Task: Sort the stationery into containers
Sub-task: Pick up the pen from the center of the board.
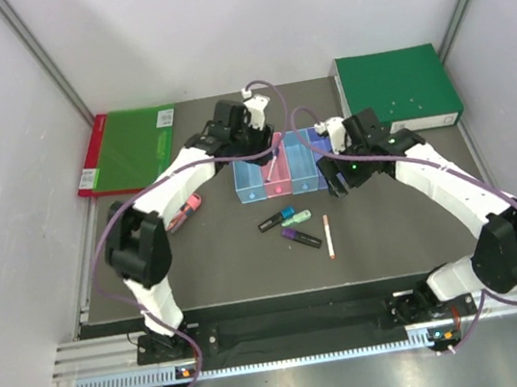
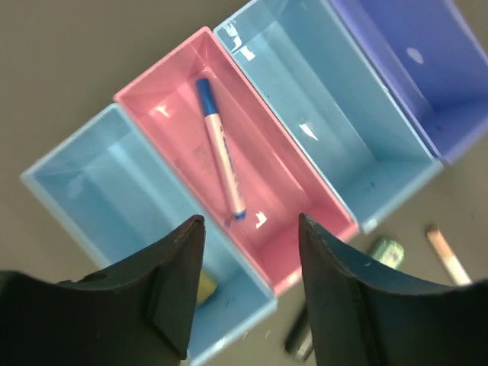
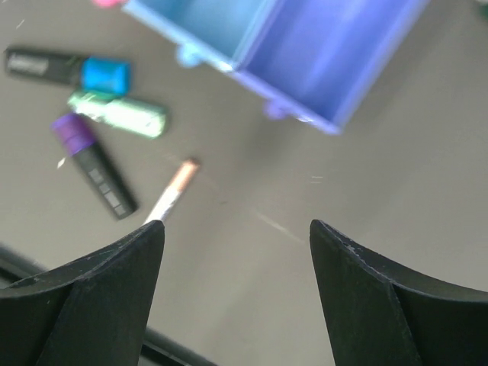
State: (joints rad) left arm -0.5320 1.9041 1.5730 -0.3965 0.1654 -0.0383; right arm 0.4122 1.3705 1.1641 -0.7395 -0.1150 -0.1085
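Four joined bins stand at mid-table: light blue, pink, blue, purple-blue. A white-blue pen lies in the pink bin. My left gripper is open and empty, above the near ends of the light blue and pink bins. My right gripper is open and empty above bare table in front of the purple-blue bin. On the table lie a black-blue marker, a mint green one, a purple-black one and a thin pink-white pen. A stubby pink piece lies by the left arm.
A flat green folder with a red edge lies at the back left. A dark green binder lies at the back right. A small yellowish thing shows in the light blue bin behind my left finger. White walls close in the table.
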